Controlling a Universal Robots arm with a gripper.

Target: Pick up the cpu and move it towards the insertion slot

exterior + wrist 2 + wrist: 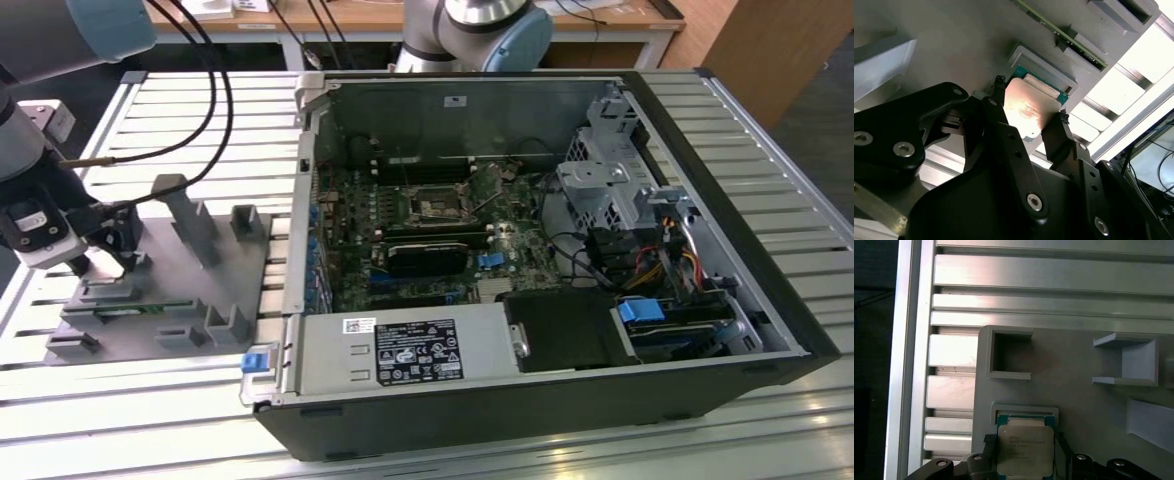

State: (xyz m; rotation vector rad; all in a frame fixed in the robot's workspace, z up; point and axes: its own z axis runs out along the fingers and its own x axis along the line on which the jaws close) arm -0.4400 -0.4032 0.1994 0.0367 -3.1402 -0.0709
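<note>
The cpu (pixel 1026 107) is a flat square chip with a pale silver lid and a green rim. In both wrist views it sits between my black fingers at a shallow pocket (pixel 1025 410) of the grey fixture plate (pixel 174 290). My gripper (pixel 1031 100) is shut on the cpu, one fingertip against each opposite edge, and the chip looks slightly raised and tilted over the pocket. In the exterior view my gripper (pixel 114 255) hangs over the plate at that view's left. The insertion slot (pixel 438 207), a square socket with a silvery frame, lies on the motherboard inside the open computer case.
The open computer case (pixel 747 300) stands just to the exterior view's right of the plate. A long black card (pixel 427 258) lies just below the slot. Upright grey fixture blocks (pixel 180 215) rise from the plate. Cables (pixel 200 90) hang above the slatted aluminium table (pixel 174 110).
</note>
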